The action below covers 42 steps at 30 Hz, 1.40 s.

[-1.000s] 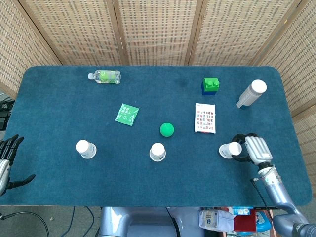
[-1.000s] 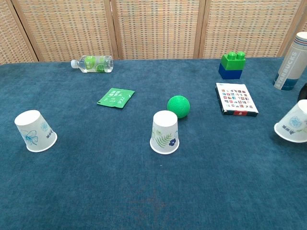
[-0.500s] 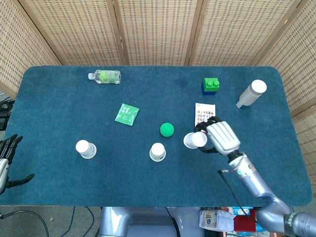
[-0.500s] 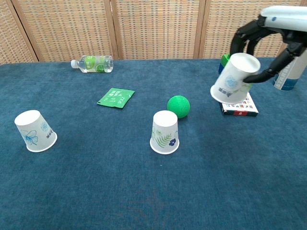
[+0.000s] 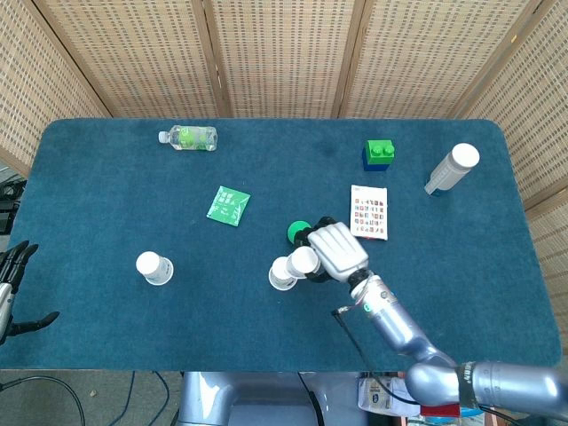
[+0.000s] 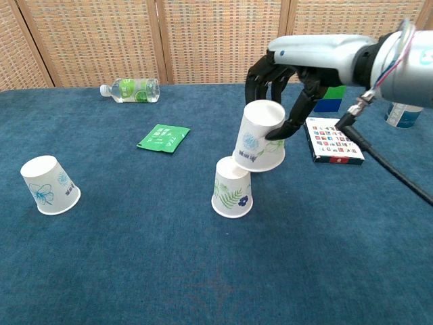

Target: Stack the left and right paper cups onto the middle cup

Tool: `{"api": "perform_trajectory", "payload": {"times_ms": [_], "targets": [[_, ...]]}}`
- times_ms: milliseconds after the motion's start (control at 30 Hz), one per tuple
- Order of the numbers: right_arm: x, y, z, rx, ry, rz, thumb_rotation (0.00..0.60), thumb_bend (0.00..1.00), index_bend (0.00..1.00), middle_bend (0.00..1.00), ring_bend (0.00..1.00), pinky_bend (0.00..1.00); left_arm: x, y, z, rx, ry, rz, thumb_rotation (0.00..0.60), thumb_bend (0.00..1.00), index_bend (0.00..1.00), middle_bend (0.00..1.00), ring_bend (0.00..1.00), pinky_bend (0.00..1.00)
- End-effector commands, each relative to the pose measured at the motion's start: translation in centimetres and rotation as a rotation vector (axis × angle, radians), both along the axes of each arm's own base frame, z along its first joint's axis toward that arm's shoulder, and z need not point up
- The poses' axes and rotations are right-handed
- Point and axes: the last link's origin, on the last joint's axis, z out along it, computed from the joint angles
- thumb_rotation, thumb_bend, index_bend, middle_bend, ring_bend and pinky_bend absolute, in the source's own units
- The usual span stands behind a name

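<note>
My right hand [image 5: 335,251] [image 6: 281,84] holds an upside-down paper cup [image 5: 303,261] [image 6: 260,137] in the air, tilted, just above and to the right of the middle cup [image 5: 281,274] [image 6: 232,189]. The held cup's rim looks to be at the middle cup's top edge; I cannot tell whether they touch. The left cup [image 5: 153,268] [image 6: 49,185] stands upside down by itself on the blue cloth. My left hand [image 5: 12,288] hangs open off the table's left edge, seen only in the head view.
A green ball [image 5: 297,232] sits just behind the middle cup, mostly hidden by my right hand. Further back lie a card box [image 5: 369,212] [image 6: 333,140], a green packet [image 5: 228,205] [image 6: 163,138], a bottle [image 5: 188,138], a green-and-blue block [image 5: 379,153] and a white tumbler [image 5: 452,169].
My right hand has carried the right cup from the table's right half leftward across the table to just over the middle cup. The left hand stayed put.
</note>
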Motion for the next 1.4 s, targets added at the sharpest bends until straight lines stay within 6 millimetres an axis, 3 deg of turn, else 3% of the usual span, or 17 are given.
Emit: {"api": "perform_trajectory", "payload": {"times_ms": [33,633,700,767,833,867,1233,1400], "targets": [[1.3,0.2,-1.5,0.025,0.005,-0.006,0.6,0.45,0.53,0.57,0.46,0.3,0.0,0.0,0.0,-0.001,0.001,0.001,0.6,0.11,0.0,0.0,0.0,0.0],[1.8,0.0,-2.8,0.01,0.012,-0.032,0.6,0.45,0.52,0.53,0.46,0.3,-0.1,0.2,-0.2,-0.008,0.0,0.006,0.6,0.12,0.0,0.0,0.0,0.0],[1.9,0.0,-2.9,0.018,0.005,-0.034,0.6,0.4,0.44,0.43,0.41,0.29,-0.1,0.2,-0.2,-0.006,0.002,0.006,0.6,0.12,0.0,0.0,0.0,0.0],[1.8,0.2,-2.9,0.034,0.002,-0.034,0.6,0.19,0.22,0.18,0.21,0.2,-0.1,0.2,-0.2,-0.007,0.001,0.007,0.6,0.12,0.0,0.0,0.0,0.0],[1.7,0.3,-3.0,0.055,0.007,-0.033,0.6,0.05,0.07,0.03,0.05,0.08,-0.1,0.2,-0.2,-0.007,0.002,0.007,0.6,0.12,0.0,0.0,0.0,0.0],[1.7,0.3,-2.9,0.059,0.014,-0.027,0.6,0.01,0.02,0.0,0.01,0.04,-0.1,0.2,-0.2,-0.007,0.002,0.007,0.6,0.12,0.0,0.0,0.0,0.0],[1.1,0.3,-1.5,0.03,-0.026,-0.012,0.6,0.0,0.0,0.0,0.0,0.0,-0.1,0.2,-0.3,-0.011,0.006,0.007,0.6,0.12,0.0,0.0,0.0,0.0],[-1.6,1.1,0.5,-0.014,-0.006,-0.011,0.6,0.0,0.0,0.0,0.0,0.0,-0.2,0.2,-0.3,-0.014,0.001,0.01,0.6,0.11,0.0,0.0,0.0,0.0]]}}
